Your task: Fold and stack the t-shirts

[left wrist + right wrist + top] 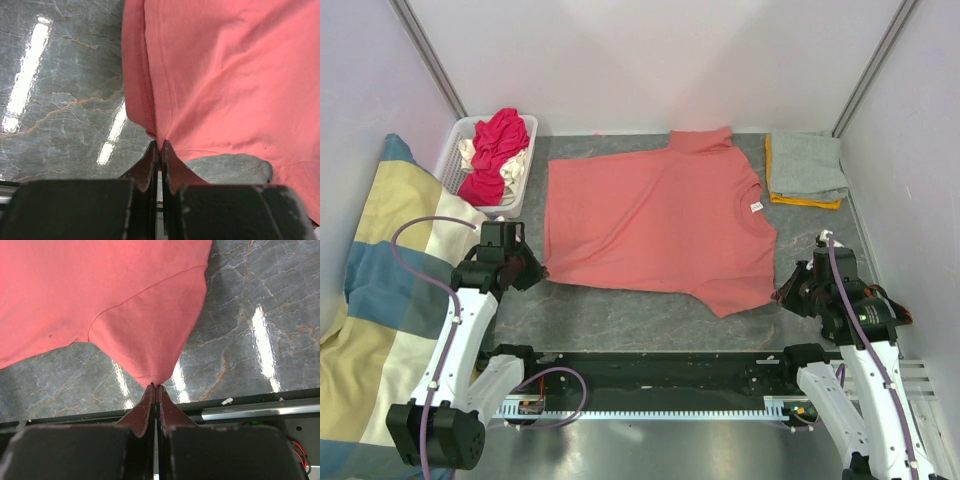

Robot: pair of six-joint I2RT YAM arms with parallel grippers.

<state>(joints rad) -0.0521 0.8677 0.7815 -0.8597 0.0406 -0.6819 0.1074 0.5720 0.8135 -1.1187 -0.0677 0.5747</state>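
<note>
Here, both arms reach low, each pinching the salmon-pink t-shirt (650, 220) spread flat mid-table.
Left gripper (540, 272) clamps the hem corner, right gripper (782, 290) the near sleeve tip (jaws pressed tight on cloth); marble table (620, 312) shows along the shirt's near edge.

One pink t-shirt (650, 220), white label (756, 207); grey t-shirt (807, 163); orange t-shirt (805, 203); red t-shirt (502, 140); white basket (450, 160); cushion (380, 270) with yellow, blue, cream stripes; table (620, 320) grey with wiggly lines.

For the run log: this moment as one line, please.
left gripper: shut on salmon-pink t-shirt hem corner | right gripper: shut on its sleeve | folded: grey t-shirt over orange t-shirt
</note>
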